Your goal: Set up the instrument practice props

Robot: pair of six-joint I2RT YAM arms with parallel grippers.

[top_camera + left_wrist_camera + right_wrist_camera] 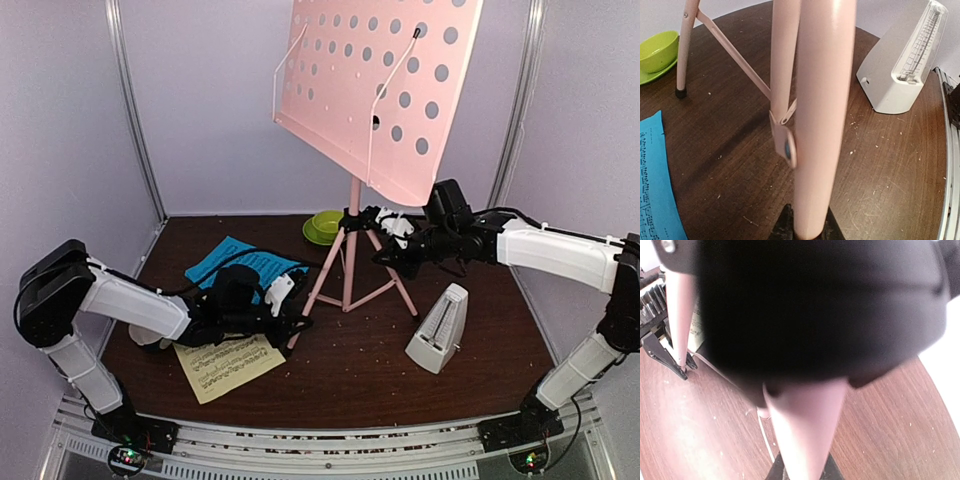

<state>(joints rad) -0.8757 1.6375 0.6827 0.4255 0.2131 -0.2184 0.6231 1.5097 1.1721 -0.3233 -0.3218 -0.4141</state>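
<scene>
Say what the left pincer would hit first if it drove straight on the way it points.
The pink music stand: one of its legs sits between the fingers of the left pincer, so any advance would likely press straight into that leg.

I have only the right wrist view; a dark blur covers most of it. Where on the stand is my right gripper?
Observer: From above, the right gripper grips the pink music stand high on its right leg, just under the hub.
Operator: Are the pages on the stand?
Observer: No. The blue page and pale-yellow page lie on the table, left of the legs.
Operator: And the metronome?
Observer: The white metronome stands upright, right of the legs, apart from them.
</scene>
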